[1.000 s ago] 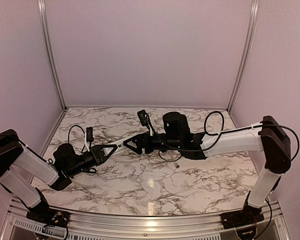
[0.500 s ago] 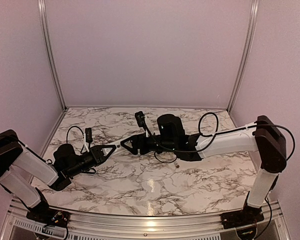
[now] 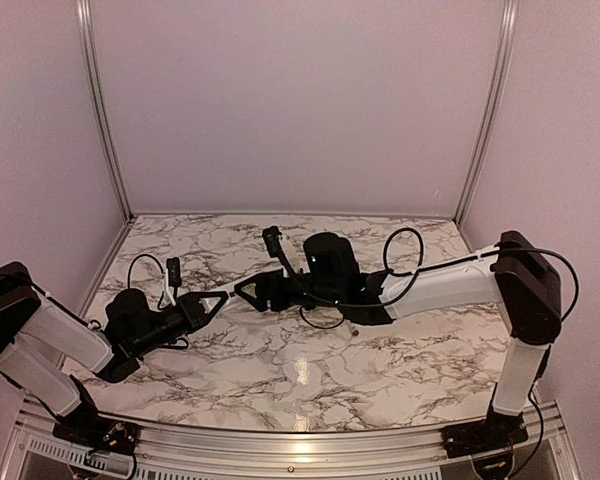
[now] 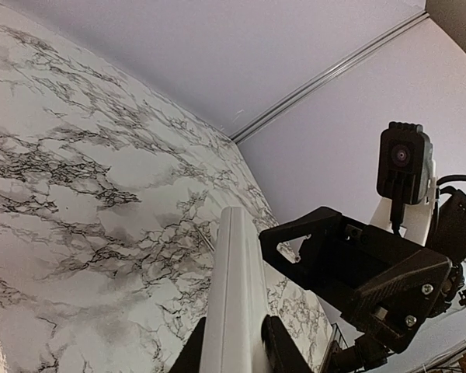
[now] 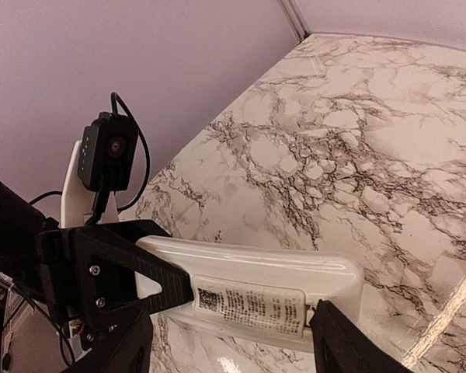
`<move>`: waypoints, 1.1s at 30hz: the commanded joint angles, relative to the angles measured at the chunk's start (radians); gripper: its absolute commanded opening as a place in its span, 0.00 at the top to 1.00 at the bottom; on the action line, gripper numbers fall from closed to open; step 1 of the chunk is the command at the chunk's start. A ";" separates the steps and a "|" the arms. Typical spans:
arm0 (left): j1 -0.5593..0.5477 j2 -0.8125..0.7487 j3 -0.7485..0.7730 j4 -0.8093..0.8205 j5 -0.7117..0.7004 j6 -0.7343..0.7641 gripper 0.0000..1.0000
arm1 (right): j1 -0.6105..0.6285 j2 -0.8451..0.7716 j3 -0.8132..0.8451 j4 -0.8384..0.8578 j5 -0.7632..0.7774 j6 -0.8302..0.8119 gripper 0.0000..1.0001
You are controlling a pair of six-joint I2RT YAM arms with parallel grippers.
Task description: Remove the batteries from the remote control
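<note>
remote (image 5: 248,284): aloft, mid-table (image 3: 310,380), toward left edge | left gripper (image 3: 218,298): clamped on one end | right gripper (image 3: 248,289): fingers apart, has slid left up to the free end | judgement: compartment work looks imminent; battery visible

From high behind the arm bases, the top camera looks down over the marble table (image 3: 310,375) to the back wall (image 3: 300,100). The wrist views sit low and close, face to face — the left sees the right wrist camera (image 4: 405,162), the right sees the left wrist camera (image 5: 109,151) — sharing the remote control (image 4: 234,295) between them.
</note>
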 commanded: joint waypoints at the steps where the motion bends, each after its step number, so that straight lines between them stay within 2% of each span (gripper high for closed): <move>1: -0.013 -0.016 0.016 0.292 0.086 0.011 1.00 | 0.011 0.041 0.003 0.037 -0.146 0.043 0.31; 14: -0.013 0.003 0.019 0.320 0.105 0.006 1.00 | -0.031 -0.003 -0.098 0.197 -0.282 0.128 0.31; 33: -0.013 0.040 0.021 0.386 0.131 -0.014 1.00 | -0.055 -0.008 -0.146 0.338 -0.421 0.207 0.31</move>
